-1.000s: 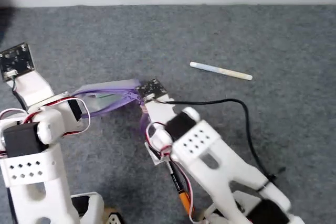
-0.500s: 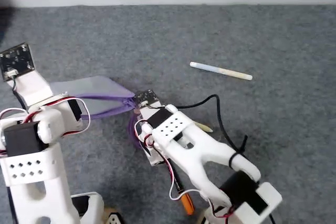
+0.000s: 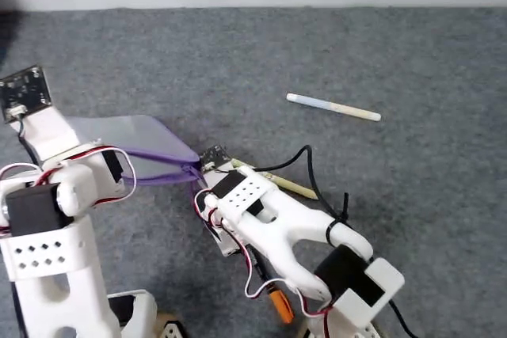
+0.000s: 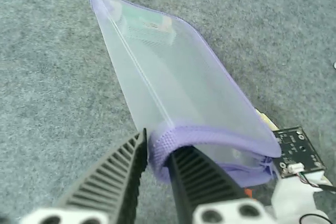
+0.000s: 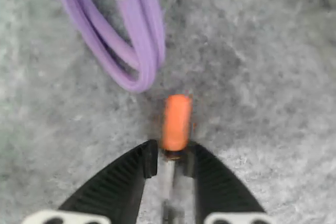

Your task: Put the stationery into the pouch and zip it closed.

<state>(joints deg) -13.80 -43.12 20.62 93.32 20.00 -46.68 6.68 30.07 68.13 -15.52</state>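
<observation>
High view: where is the pouch (image 3: 135, 136) lying from the two arms?

It is stretching from under the left arm (image 3: 55, 195) toward the right arm (image 3: 261, 211), its purple edge ending just beside that arm's wrist. An orange-ended pen (image 3: 273, 300) is poking out beneath the right arm, pointing back toward the arm's base. A pale pen (image 3: 333, 107) is lying well apart, and a beige pencil (image 3: 289, 186) is resting just beside the right arm.

Left wrist view: what are those jaws doing?

The left gripper (image 4: 156, 148) is clenching the purple rim at the pouch's near corner. The pouch is running straight away ahead of the jaws, a green item (image 4: 144, 24) sitting at its far end. The mouth's rim is leading off sideways toward the right arm's camera board (image 4: 296, 150).

Right wrist view: and the pen?

The right gripper (image 5: 171, 153) is closing on the pen's shaft, the orange end sticking out just past the tips. I am taking it for the same pen, though the arm is hiding the link. A purple loop (image 5: 131, 51) of the pouch is lying ahead of the jaws, near the orange end but apart.

What is the coming move turning on?

On lining up, I am judging. The pen's long axis is running along the jaws and aiming beside the loop, not into an opening. The right arm is sitting nearest the mouth.
</observation>
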